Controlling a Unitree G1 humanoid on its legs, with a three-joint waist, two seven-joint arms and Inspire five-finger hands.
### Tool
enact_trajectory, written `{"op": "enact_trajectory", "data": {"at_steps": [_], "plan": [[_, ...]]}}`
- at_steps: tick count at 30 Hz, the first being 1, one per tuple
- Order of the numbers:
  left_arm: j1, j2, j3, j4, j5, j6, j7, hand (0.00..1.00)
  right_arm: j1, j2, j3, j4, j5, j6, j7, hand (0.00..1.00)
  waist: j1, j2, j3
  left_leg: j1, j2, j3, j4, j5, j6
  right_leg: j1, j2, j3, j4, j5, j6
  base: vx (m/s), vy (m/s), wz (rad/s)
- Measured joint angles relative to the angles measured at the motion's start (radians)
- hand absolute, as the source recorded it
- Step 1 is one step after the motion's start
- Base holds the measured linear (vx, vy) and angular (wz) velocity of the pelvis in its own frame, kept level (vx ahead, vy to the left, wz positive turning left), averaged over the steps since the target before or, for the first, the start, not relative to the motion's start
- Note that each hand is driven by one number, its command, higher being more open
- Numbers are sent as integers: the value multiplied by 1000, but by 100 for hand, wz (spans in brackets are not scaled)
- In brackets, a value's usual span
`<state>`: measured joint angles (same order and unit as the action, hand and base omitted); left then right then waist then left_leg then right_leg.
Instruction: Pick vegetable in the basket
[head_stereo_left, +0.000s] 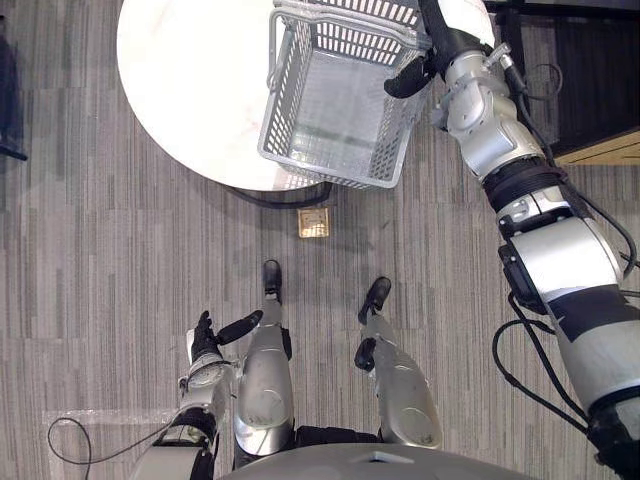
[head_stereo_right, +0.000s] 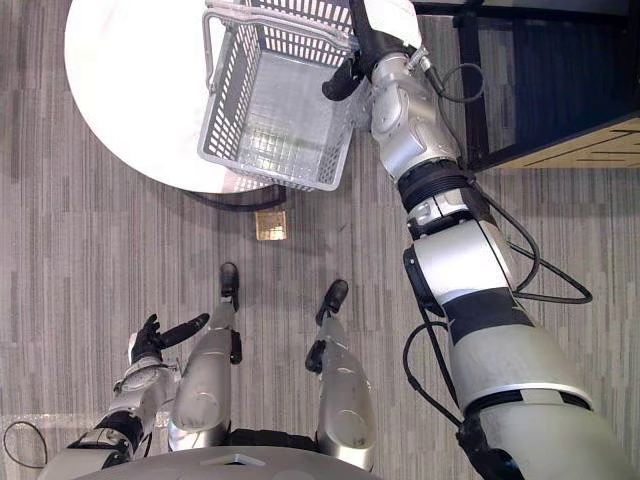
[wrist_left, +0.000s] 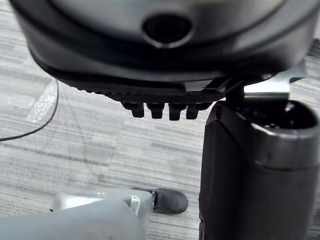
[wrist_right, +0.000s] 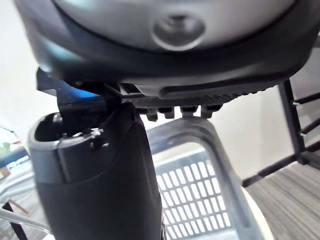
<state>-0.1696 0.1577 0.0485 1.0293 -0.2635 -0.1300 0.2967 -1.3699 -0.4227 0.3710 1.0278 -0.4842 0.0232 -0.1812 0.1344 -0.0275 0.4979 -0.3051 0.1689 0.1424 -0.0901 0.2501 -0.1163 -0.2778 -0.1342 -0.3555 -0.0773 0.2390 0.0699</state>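
Seen from above: a grey slatted basket sits at the near-right edge of a round white bench. Its near end juts past the bench's rim, over the striped grey carpet floor. It's turned at an angle to the robot, w/ its open top facing up and its pale mesh bottom in plain sight. Can't tell whether it rests on the bench or hangs just above it.

The right hand is stretched forward to the basket's far-right corner. Its fingers are straight, not curled, and run along the outside of the right wall by the rim. The thumb stands apart from them and reaches toward the rim from the near side. The hand is spread, w/ nothing wrapped in it. In the right wrist view the basket's handle arches just past the fingertips, w/ the slatted wall behind it.

The left hand hangs low at the robot's left side, above the floor and well apart from bench and basket. Its fingers are loose and extended, the thumb is held out to one side, and it holds nothing.

A small tan square plate lies on the floor just below the bench's near edge, under the basket's overhang. A dark furniture frame stands to the right of the bench, beyond the right arm.
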Motion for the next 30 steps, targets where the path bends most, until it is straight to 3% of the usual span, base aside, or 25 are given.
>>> {"op": "enact_trajectory", "data": {"at_steps": [4, 8, 17, 18, 30], "plan": [[0, 3, 0, 0, 0, 0, 0, 100, -22, 10, 0, 0, -1, 8, 0, 100, 3, -7, 0, -2, -1, -3, 0, 0, 0, 1, 0, -4, 0, 0, 0, -9, 10, 3], [0, 21, 0, 0, 0, 1, 0, 100, -23, 33, 2, 0, -1, 13, 1, 100, 5, -35, 0, -2, -1, -4, 0, 0, 0, 1, -1, -5, 0, 0, 0, 0, 0, 0], [0, 19, 3, -8, 0, 2, 1, 100, -37, 81, 36, -1, -4, 12, 15, 100, 9, -35, 0, -1, 0, -4, 0, 1, 0, 2, 0, -5, 0, 0, 0, -4, 2, 0], [0, 19, 3, -10, 0, 2, 1, 100, -37, 83, 37, -1, -4, 12, 19, 0, 11, -36, 0, -1, 0, -6, 0, 1, 0, 3, 0, -7, 0, 0, 0, 0, 0, 0], [0, 17, 2, -17, -1, 2, 1, 100, -37, 89, 53, -1, -13, 12, 24, 0, 25, -39, 1, -1, 0, -16, 0, 2, -1, 13, -1, -22, 0, -2, -2, -11, 8, 3]]}}
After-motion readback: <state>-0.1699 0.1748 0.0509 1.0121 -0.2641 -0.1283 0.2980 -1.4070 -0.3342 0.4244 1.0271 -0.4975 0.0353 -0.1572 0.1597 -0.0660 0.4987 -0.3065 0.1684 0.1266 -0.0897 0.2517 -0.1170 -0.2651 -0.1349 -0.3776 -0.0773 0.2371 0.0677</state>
